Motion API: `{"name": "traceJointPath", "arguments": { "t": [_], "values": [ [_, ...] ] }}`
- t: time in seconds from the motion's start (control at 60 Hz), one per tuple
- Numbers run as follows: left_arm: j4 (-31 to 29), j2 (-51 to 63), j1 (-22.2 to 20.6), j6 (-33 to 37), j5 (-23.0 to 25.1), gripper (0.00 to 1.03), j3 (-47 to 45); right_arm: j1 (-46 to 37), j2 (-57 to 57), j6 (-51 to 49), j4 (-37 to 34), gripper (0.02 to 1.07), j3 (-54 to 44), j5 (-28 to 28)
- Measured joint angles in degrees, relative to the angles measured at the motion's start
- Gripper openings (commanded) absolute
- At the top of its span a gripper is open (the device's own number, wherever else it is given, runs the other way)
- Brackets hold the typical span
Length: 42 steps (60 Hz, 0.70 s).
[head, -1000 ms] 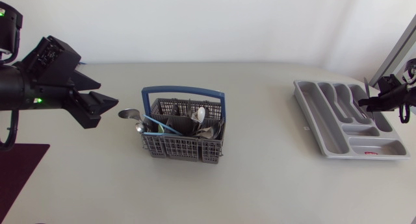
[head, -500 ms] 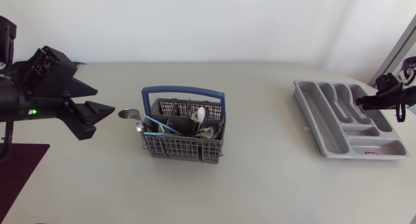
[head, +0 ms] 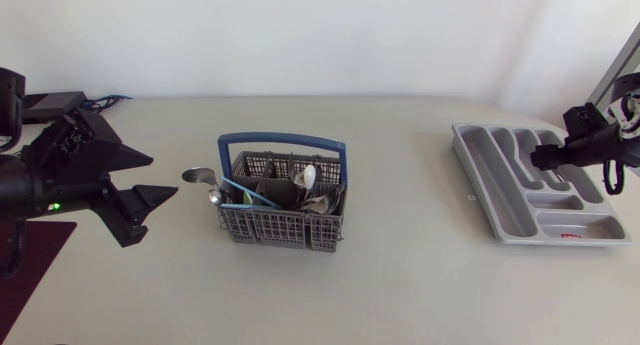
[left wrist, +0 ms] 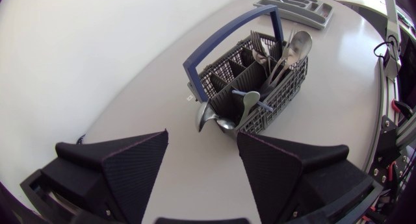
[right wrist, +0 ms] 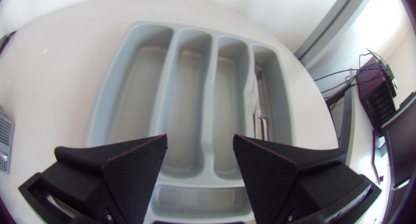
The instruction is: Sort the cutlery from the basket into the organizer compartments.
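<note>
The grey basket (head: 283, 210) with a blue handle (head: 283, 141) stands mid-table, holding several spoons and other cutlery (head: 310, 190); one spoon bowl (head: 197, 174) sticks out on its left. My left gripper (head: 165, 177) hovers open, left of the basket and apart from it. In the left wrist view the basket (left wrist: 257, 74) lies ahead of the open left gripper (left wrist: 201, 159). The grey organizer (head: 500, 200) sits at the right. My right gripper (head: 541, 157) hangs open above it, with nothing between its fingers. A metal piece (right wrist: 260, 117) lies in the organizer's (right wrist: 140, 87) outermost long compartment.
A dark red mat (head: 25, 265) lies at the table's front left corner. Bare tabletop stretches between the basket and the organizer. The organizer's other long compartments and its cross compartment (right wrist: 195, 201) show no cutlery.
My right gripper has opened, let go of the thin metal piece it held over the organizer, and moved up and to the left. My left arm has drifted slightly toward the front.
</note>
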Motion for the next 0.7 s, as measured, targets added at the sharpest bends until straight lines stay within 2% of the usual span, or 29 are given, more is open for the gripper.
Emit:
{"name": "traceJointPath", "arguments": {
  "t": [0.117, 0.317, 0.5, 0.65, 0.7],
  "values": [
    [6.3, 0.0, 0.0, 1.5, 0.3, 0.73, -3.9, 4.5, -6.8, 0.0, 0.4, 0.85, -7.1, -0.4],
    [12.7, 2.8, 0.4, 4.5, 1.1, 0.73, -5.0, 12.9, -18.1, 0.0, 0.3, 0.87, -15.8, -0.8],
    [15.9, 6.7, 1.2, 6.1, 3.0, 0.73, -5.0, 20.5, -26.8, 0.3, -0.3, 0.87, -21.7, -0.7],
    [16.7, 9.2, 2.1, 7.2, 6.0, 0.6, -5.0, 27.0, -31.5, 1.5, -1.4, 0.87, -24.9, 0.7],
    [16.7, 9.9, 2.4, 7.3, 6.9, 0.59, -5.0, 29.5, -33.0, 2.1, -1.6, 0.87, -25.9, 1.4]
  ]
}}
